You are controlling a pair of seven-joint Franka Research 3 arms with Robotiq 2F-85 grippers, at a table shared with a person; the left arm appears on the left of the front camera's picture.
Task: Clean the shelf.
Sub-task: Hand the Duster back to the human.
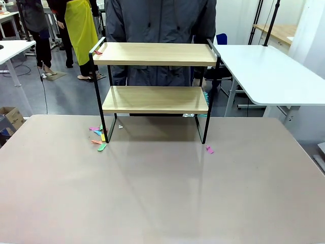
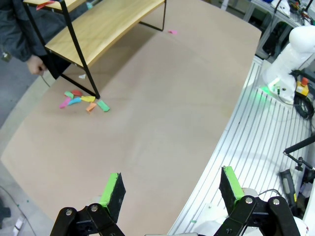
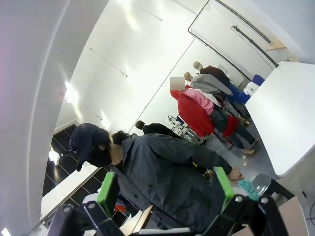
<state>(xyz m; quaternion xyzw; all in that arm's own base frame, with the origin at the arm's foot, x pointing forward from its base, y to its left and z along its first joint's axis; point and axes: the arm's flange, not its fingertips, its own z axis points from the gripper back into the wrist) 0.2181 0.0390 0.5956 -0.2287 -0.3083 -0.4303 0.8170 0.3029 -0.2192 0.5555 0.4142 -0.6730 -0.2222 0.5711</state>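
While both sets of jaws stand spread wide with nothing between them, the left gripper (image 2: 170,189) hangs over the near edge of the table (image 1: 162,193) and the right gripper (image 3: 165,184) points up at the person (image 3: 162,167). Farther across, small coloured scraps (image 1: 99,138) lie by the left front leg of the shelf (image 1: 155,99), and a pink bit (image 1: 209,149) lies near the right leg. The shelf stands upright at the table's far edge: two light wooden boards on a thin black frame. A small reddish scrap (image 1: 98,52) lies on its top board's left end.
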